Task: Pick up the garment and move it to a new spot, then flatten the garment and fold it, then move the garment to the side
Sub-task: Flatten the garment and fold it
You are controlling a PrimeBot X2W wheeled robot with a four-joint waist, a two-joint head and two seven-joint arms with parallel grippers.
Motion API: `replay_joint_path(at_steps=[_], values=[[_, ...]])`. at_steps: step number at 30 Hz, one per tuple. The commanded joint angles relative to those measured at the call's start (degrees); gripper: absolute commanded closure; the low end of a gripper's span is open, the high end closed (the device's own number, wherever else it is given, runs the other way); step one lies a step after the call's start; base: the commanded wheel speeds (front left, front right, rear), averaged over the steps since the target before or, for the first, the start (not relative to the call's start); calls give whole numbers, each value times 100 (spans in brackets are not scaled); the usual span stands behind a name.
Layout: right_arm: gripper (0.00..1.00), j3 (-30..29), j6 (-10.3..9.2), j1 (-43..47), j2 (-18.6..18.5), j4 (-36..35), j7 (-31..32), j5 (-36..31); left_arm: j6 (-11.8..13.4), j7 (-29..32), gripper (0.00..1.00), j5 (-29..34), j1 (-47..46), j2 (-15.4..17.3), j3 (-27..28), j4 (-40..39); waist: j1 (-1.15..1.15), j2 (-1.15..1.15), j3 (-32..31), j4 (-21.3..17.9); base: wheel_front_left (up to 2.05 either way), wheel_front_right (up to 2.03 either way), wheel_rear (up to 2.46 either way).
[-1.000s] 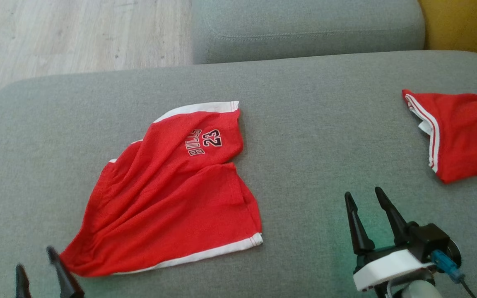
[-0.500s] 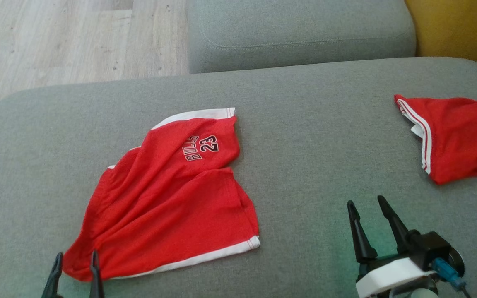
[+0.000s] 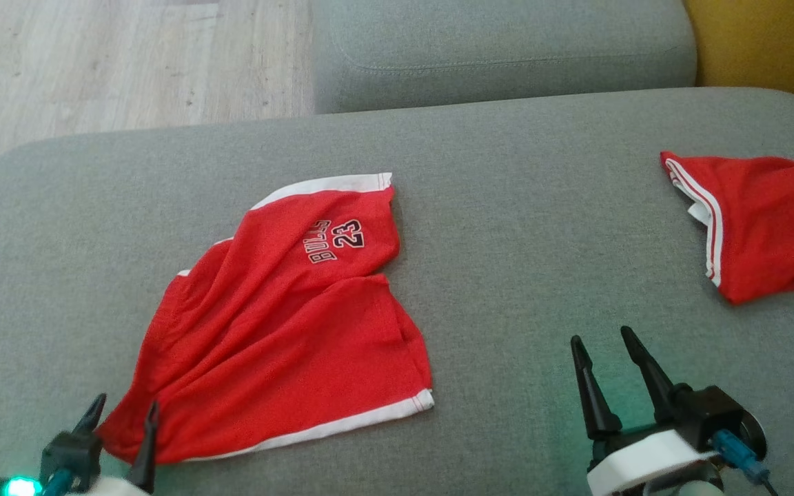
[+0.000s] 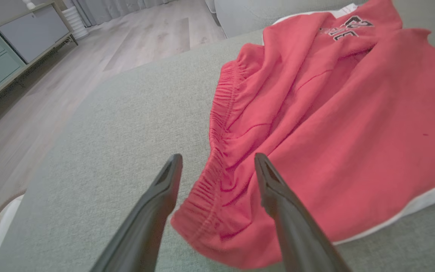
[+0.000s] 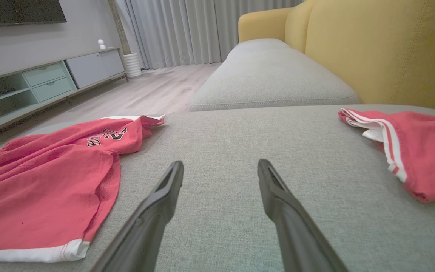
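Observation:
Red basketball shorts [image 3: 287, 324] with white trim and a "BULLS 23" print lie rumpled on the grey sofa cushion [image 3: 507, 207], left of centre. My left gripper [image 3: 125, 408] stands open at the shorts' lower-left corner. In the left wrist view the gathered waistband corner [image 4: 206, 196] of the shorts [image 4: 334, 124] lies between the open fingers of that gripper [image 4: 217, 160]. My right gripper [image 3: 600, 337] is open over bare cushion, right of the shorts and apart from them [image 5: 51, 181]; its fingers [image 5: 168, 185] hold nothing.
A second red garment [image 3: 762, 227] with white stripes lies at the cushion's right edge, also in the right wrist view [image 5: 410, 147]. Another grey cushion [image 3: 500, 48] sits behind, a yellow backrest [image 3: 769, 41] at right. Wooden floor [image 3: 94, 62] lies beyond the left edge, with a low cabinet [image 4: 10, 56].
My left gripper has come forward and a little right, so its open fingers now straddle the shorts' lower-left corner. The head camera shifted slightly. The right gripper stayed put.

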Motion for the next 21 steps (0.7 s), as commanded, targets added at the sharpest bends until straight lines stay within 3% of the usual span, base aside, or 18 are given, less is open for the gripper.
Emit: replay_joint_path(at_steps=[1, 12, 16, 18, 21], values=[[0, 157, -5, -156, -26, -169, -62, 6, -28, 82, 0, -23, -411, 198, 138, -91, 0, 0, 22, -14, 0, 0, 0], [0, 158, -5, -167, -26, -157, -62, 29, -10, 481, 3, -192, -506, 160, 71, 191, 0, 0, 119, -116, 0, 0, 0], [0, 147, -5, -217, -26, -163, -62, 24, -37, 571, 77, -257, -597, 140, 20, 289, 0, 0, 171, -116, 0, 0, 0], [0, 147, -5, -232, -26, -163, -62, 17, -56, 598, 100, -306, -649, 121, -3, 282, 0, 0, 181, -114, 0, 0, 0], [0, 147, -5, -233, -26, -157, -62, 6, -90, 655, 100, -440, -675, 85, -7, 199, 0, 0, 195, -110, 0, 0, 0]])
